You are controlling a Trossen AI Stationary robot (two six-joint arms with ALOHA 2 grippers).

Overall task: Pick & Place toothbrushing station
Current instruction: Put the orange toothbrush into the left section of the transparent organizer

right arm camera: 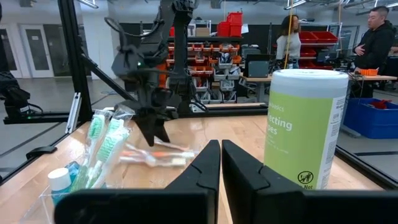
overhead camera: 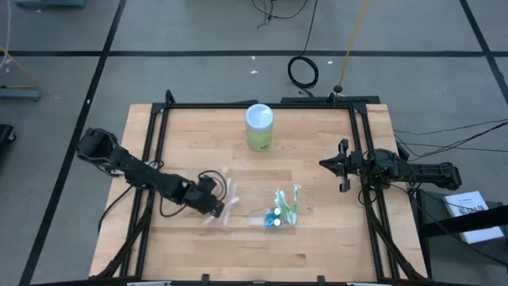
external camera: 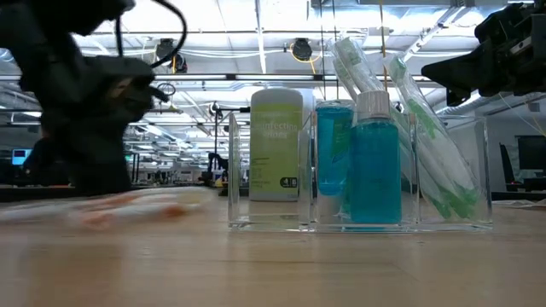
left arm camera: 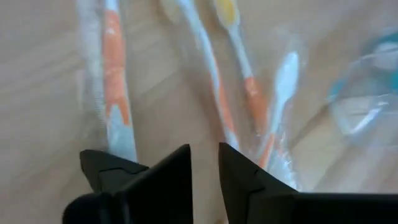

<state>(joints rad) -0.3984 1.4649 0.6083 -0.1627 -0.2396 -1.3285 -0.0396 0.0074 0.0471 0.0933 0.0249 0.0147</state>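
Observation:
Several orange-and-white toothbrushes in clear wrappers lie flat on the wooden table, left of centre; the left wrist view shows them just beyond the fingers. My left gripper slants down close over their near ends, shut, with nothing between its fingers. A clear organizer stands to their right and holds green toothbrushes and blue bottles. My right gripper waits shut at the table's right edge.
A green wipes canister stands upright at the table's far middle, also in the right wrist view. A black frame rail runs round the table. People stand in the room far behind the table.

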